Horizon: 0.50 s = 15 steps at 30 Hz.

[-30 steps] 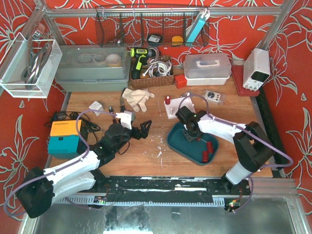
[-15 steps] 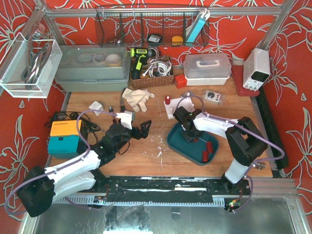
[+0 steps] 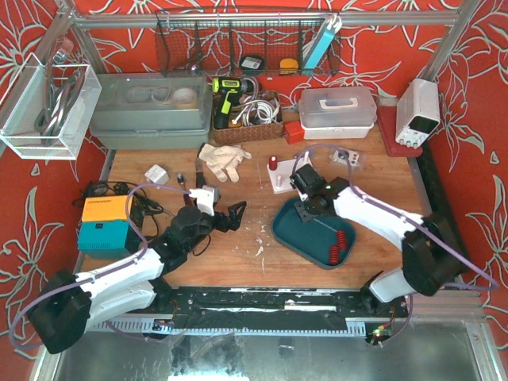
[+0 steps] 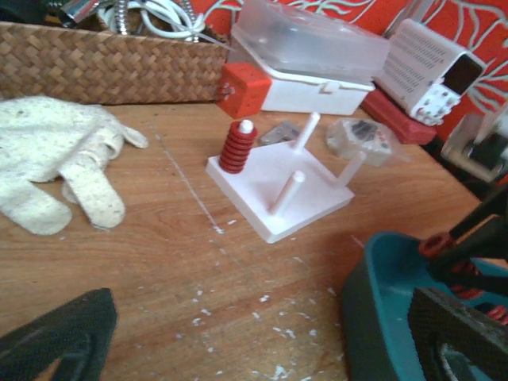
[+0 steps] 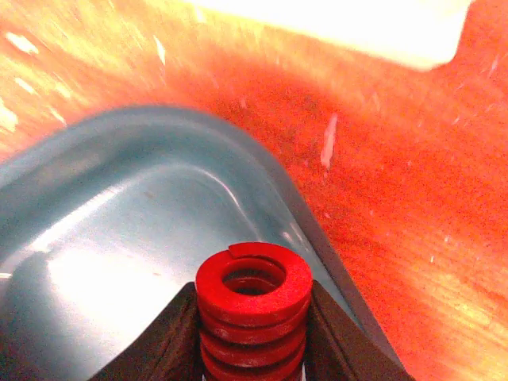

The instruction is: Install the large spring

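- Overhead view first: right gripper (image 3: 306, 209) hangs over the far-left corner of the teal tray (image 3: 295, 238), just near of the white peg base (image 3: 281, 181). What it carries is hidden from up here. A small red spring (image 3: 272, 163) already sits on the base's far-left peg. Two more red springs lie in the tray. Left gripper (image 3: 232, 214) waits well to the left over the table, carrying nothing.
- Left wrist now: its fingers (image 4: 55, 333) are spread wide at the frame's bottom corners, nothing between them. Ahead, the base shows three bare pegs (image 4: 290, 190) beside the loaded one, so the install isn't done.
- Right wrist: there it is, a fat red spring (image 5: 254, 305) standing upright, pinched between both fingers (image 5: 176, 337), lifted above the tray's corner with the base's white edge just beyond.
- Verdict: pick-up looks done, and I take this for the large spring. Left to do: carry it across, line it up over a free peg, lower it, let go.
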Tool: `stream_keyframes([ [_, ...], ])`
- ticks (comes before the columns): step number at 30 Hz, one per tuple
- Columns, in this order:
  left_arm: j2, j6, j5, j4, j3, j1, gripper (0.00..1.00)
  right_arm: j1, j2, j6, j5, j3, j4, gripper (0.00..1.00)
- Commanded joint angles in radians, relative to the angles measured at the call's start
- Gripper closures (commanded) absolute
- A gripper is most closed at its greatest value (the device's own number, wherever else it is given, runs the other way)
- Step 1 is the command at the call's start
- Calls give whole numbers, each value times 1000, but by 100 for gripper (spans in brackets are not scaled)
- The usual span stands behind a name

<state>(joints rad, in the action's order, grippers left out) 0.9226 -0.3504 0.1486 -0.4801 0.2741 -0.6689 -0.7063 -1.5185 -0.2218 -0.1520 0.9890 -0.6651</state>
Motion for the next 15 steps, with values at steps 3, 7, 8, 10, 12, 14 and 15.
stream_keyframes([
  [3, -5, 23, -167, -188, -27, -6, 11, -1, 235, -177, 125, -50, 204, 100],
  [7, 22, 38, -302, -253, -28, -9, 18, -9, 360, -356, 222, -159, 474, 100],
  [8, 28, 43, -322, -258, -26, -12, 21, -14, 382, -392, 219, -176, 517, 100],
  [10, 38, 52, -340, -273, -26, -22, 26, -28, 407, -469, 197, -200, 580, 100],
  [12, 46, 58, -347, -282, -24, -33, 31, -51, 427, -536, 180, -220, 638, 100],
  [14, 53, 62, -350, -284, -19, -42, 32, -78, 434, -589, 163, -238, 690, 100],
  [15, 58, 63, -348, -286, -16, -47, 33, -95, 432, -607, 154, -246, 716, 100],
])
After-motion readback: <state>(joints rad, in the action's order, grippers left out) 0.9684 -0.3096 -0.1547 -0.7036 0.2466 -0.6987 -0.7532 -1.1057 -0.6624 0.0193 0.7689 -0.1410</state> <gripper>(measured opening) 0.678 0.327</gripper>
